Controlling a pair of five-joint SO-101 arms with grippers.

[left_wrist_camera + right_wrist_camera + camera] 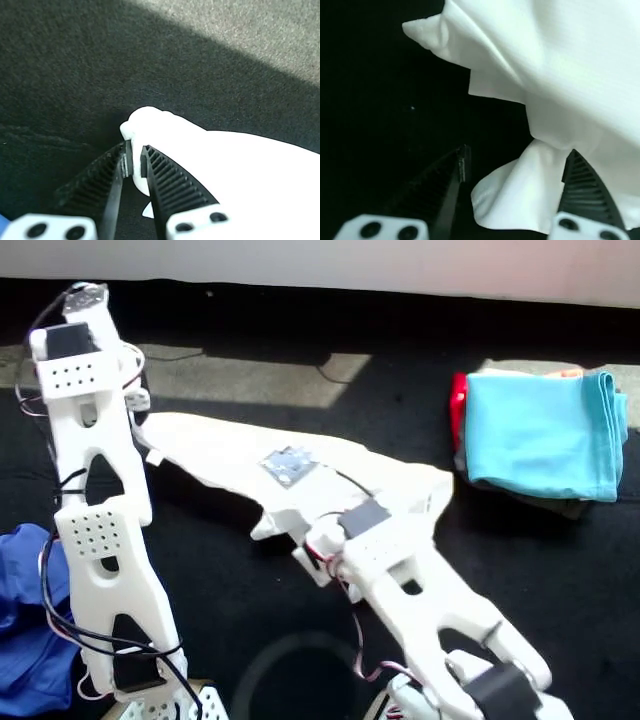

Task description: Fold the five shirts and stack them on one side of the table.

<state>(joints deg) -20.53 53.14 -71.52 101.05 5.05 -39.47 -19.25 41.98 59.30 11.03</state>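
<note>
Left jaws pressed nearly together, pinching a corner of the white shirt. Right jaws spread, with a loose fold between them (not gripped). Best to close on the hem, then lift both ends level off the table. Folded stack well beyond right jaws.

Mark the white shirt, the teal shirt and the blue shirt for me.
white shirt (225, 455), high view, flat middle of the cloth
teal shirt (540, 430), high view, centre of folded top face
blue shirt (25, 625), high view, crumpled bulk at the edge
</note>
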